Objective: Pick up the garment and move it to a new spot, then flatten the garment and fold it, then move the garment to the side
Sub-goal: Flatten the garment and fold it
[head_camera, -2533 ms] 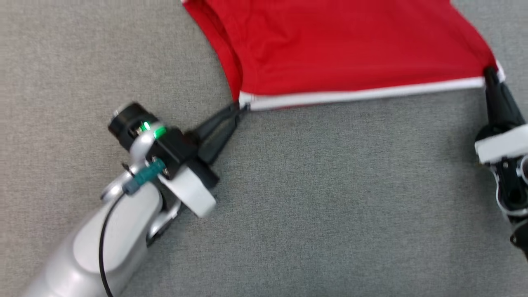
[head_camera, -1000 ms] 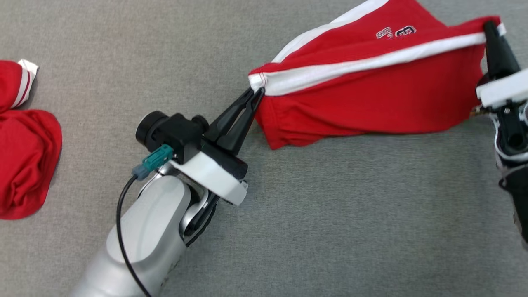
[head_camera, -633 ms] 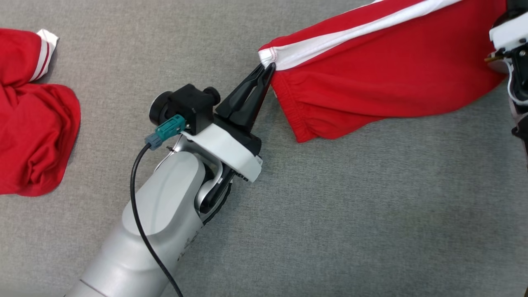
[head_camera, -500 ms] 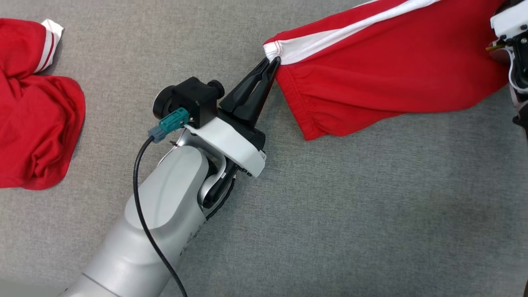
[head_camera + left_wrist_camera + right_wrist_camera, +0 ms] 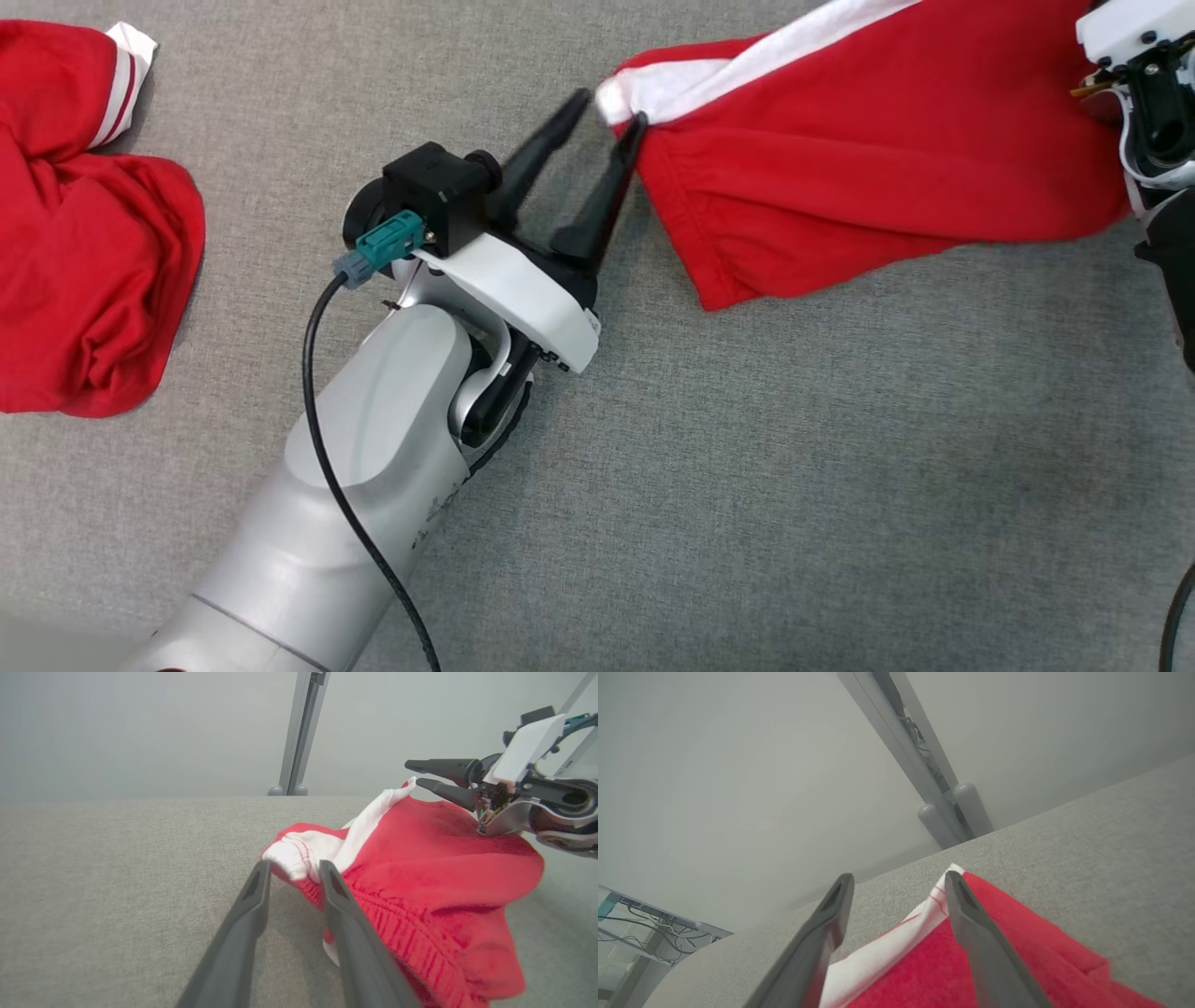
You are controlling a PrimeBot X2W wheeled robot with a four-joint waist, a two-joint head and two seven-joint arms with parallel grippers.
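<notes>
Spreading across the whole head view is a grey fabric surface (image 5: 840,467), and on it, in the upper right of the frame, lies the red garment (image 5: 887,159). It is bunched into a long, loose shape. A white band (image 5: 747,70) runs along its upper edge and a ribbed hem curls at its lower left corner.

A second red garment (image 5: 75,280) sits crumpled at the left edge of the frame, well apart from the first, with a white-striped cuff at its top.

Rising from the bottom left toward the centre is the pale left forearm (image 5: 373,448), with a black cable (image 5: 313,392) looping over it to a teal plug (image 5: 387,245).

The left gripper (image 5: 609,110) has its two dark fingers spread partway and clamps nothing. The garment's white corner sits between the tips, and the finger nearer the cloth touches the red edge.

In its own wrist view the right gripper (image 5: 899,878) stands with its fingers wide apart. The white band passes between them, and nothing is pinched.

In the left wrist view that gripper shows at the upper right, its tips just beside a raised white point of the cloth, in front of a grey metal post (image 5: 301,732).
</notes>
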